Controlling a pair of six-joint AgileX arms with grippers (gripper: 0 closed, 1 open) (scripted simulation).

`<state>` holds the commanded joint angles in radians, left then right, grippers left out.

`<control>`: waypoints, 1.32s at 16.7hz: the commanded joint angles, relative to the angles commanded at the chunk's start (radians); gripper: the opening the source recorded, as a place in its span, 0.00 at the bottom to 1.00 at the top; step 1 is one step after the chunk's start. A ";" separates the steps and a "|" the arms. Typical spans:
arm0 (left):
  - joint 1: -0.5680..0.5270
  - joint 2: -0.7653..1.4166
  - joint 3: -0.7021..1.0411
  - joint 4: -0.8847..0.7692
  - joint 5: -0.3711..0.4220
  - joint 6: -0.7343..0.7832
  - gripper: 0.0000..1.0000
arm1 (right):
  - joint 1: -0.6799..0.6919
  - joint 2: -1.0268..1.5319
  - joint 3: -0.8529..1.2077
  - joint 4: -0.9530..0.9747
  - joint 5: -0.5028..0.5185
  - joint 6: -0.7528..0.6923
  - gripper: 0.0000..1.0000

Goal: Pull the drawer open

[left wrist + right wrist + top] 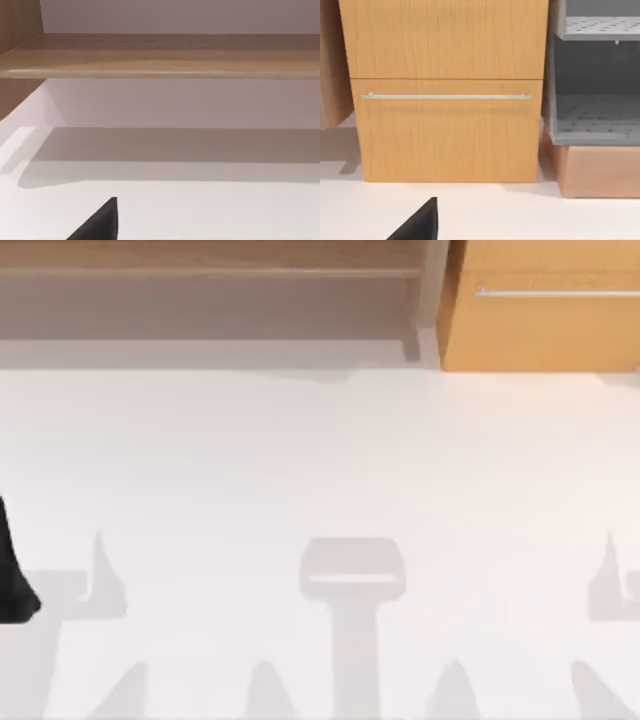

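1. The light orange-tan wooden drawer front [540, 320] stands at the far right corner of the white desk [320, 490]; from the right wrist view it looks flush and fully closed, its thin horizontal silver bar handle [445, 96] running across the upper part of the lower panel.
2. The darker brown wooden shelf unit [210, 270] runs along the desk's far edge to the drawer's left.
3. A grey perforated rack on a tan base [592, 125] sits just beside the drawer's other side.
4. The left arm [12, 570] is at the desk's left edge, well apart from the drawer; the right wrist camera faces the handle squarely.
5. Whether either gripper is open or closed, I cannot tell; nothing appears held.
6. Risks, as I judge them: an approach set too low or high would bump the panel instead of straddling the bar; a shallow grip on so thin a handle could slip off during the pull; drifting sideways could strike the rack.
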<state>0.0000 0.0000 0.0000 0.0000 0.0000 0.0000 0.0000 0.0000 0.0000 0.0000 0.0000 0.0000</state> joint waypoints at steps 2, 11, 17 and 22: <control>0.000 0.000 0.000 0.000 0.000 0.000 1.00 | -0.001 0.002 0.001 0.002 -0.001 0.000 1.00; 0.000 0.000 0.000 0.000 0.000 0.000 1.00 | -0.138 0.461 0.221 0.265 -0.145 0.008 1.00; 0.000 0.000 0.000 0.000 0.000 0.000 1.00 | -0.271 0.925 0.420 0.504 -0.265 0.015 1.00; 0.000 0.000 0.000 0.000 0.000 0.000 1.00 | -0.326 1.112 0.508 0.608 -0.317 0.015 1.00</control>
<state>0.0000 0.0000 0.0000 0.0000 0.0000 0.0000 -0.3260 1.1125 0.5081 0.6084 -0.3169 0.0152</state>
